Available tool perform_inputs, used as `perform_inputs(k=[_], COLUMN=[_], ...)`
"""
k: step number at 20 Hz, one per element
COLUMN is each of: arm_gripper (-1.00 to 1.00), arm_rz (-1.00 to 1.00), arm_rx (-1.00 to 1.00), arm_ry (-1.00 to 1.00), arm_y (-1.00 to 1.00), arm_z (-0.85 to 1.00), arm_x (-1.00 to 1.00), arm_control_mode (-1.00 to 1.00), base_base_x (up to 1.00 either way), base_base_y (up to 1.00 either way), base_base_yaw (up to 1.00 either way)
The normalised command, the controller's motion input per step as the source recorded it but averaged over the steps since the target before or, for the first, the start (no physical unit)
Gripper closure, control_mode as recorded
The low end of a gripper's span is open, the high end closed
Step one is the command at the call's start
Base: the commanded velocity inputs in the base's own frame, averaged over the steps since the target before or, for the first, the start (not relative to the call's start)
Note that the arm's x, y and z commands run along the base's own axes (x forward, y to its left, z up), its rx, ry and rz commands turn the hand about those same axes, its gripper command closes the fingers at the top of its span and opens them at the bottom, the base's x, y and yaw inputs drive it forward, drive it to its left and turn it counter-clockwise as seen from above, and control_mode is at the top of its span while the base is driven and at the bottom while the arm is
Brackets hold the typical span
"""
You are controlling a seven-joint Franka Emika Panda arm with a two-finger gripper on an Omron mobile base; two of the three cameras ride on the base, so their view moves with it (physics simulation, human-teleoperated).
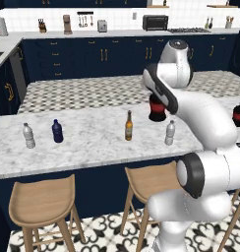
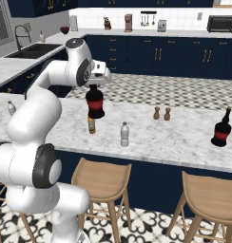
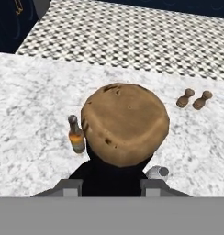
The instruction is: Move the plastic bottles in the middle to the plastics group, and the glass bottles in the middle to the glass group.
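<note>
My gripper (image 2: 94,87) is shut on the thin neck of the squat black bottle with red band (image 2: 95,106), which hangs just above the marble counter (image 2: 184,137). From the hand camera its brown cork top (image 3: 125,123) looms between my fingertips (image 3: 71,185). The slim amber bottle (image 1: 128,126) stands beside it, with the small clear water bottle (image 1: 169,133) to its right. The plastics group, a clear bottle (image 1: 28,136) and a dark blue bottle (image 1: 57,131), stands far left. The glass group's black red-banded bottle (image 2: 222,129) stands far right.
Two small brown shakers (image 2: 161,113) stand on the counter between the middle bottles and the glass group. Wooden stools (image 2: 101,180) line the counter's near side. My own arm (image 1: 200,113) covers part of the counter in the left base view.
</note>
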Motion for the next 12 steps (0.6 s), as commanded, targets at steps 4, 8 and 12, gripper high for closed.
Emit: perform_inputs(k=[4, 8, 12], arm_gripper=[1.0, 1.0, 1.0], arm_rz=[-0.03, -0.1, -0.15], arm_rx=[0.0, 0.0, 0.0], arm_ry=[0.0, 0.0, 0.0], arm_y=[-0.48, -0.74, -0.87], arm_z=[0.27, 0.09, 0.0], arm_x=[-0.61, -0.38, -0.25], arm_control_mode=[-1.0, -1.0, -1.0], base_base_x=[0.0, 0.0, 0.0], base_base_y=[0.0, 0.0, 0.0], base_base_yaw=[0.0, 0.0, 0.0])
